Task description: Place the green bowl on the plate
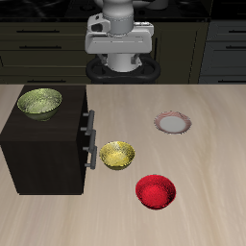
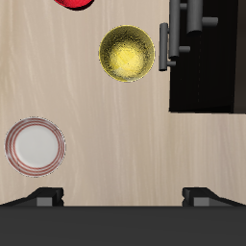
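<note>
The green bowl [image 1: 39,102] stands upright on top of a dark cabinet [image 1: 43,154] near the table's back; it is out of the wrist view. The plate [image 1: 173,123] lies flat on the table, apart from the cabinet, and also shows in the wrist view [image 2: 36,146]. My gripper [image 1: 119,60] hangs high at the table's back, away from both bowl and plate. In the wrist view the gripper [image 2: 123,196] is open wide and empty, with both fingertips [image 2: 43,197] apart.
A brighter yellow bowl [image 1: 117,154] sits on the table beside the cabinet's drawer handles [image 1: 91,139]; it also shows in the wrist view [image 2: 127,53]. A red bowl [image 1: 156,191] sits nearer the table's front edge.
</note>
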{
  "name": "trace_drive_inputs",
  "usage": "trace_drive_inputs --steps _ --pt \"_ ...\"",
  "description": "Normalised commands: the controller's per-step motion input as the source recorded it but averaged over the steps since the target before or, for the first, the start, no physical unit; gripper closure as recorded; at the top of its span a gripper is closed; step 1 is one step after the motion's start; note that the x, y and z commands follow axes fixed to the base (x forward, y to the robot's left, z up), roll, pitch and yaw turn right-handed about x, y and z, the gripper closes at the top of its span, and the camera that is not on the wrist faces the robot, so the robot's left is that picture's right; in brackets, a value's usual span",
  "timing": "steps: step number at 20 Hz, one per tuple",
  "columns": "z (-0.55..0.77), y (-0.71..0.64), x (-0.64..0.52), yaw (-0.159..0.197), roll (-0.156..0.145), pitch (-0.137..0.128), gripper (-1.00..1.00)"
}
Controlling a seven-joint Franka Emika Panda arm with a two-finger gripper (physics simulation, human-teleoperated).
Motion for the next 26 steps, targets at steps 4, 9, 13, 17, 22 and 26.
trace_drive_inputs --steps 4,9,13,17,22,26 --pt "0.15 -0.23 0.14 -0.014 -0.002 -0.013 -1.00" --pt "0.17 -0.28 0.20 -0.006 0.032 -0.006 -1.00" --pt "0.14 -0.42 0.25 -0.029 -0.037 -0.001 -1.00" --pt "0.05 -0.30 0.20 0.038 -0.012 -0.010 -1.00" --pt "0.05 -0.22 0.17 0.003 -0.027 -0.004 -1.00" --pt "0.10 -0.28 0.21 0.042 -0.011 -0.005 -1.00"
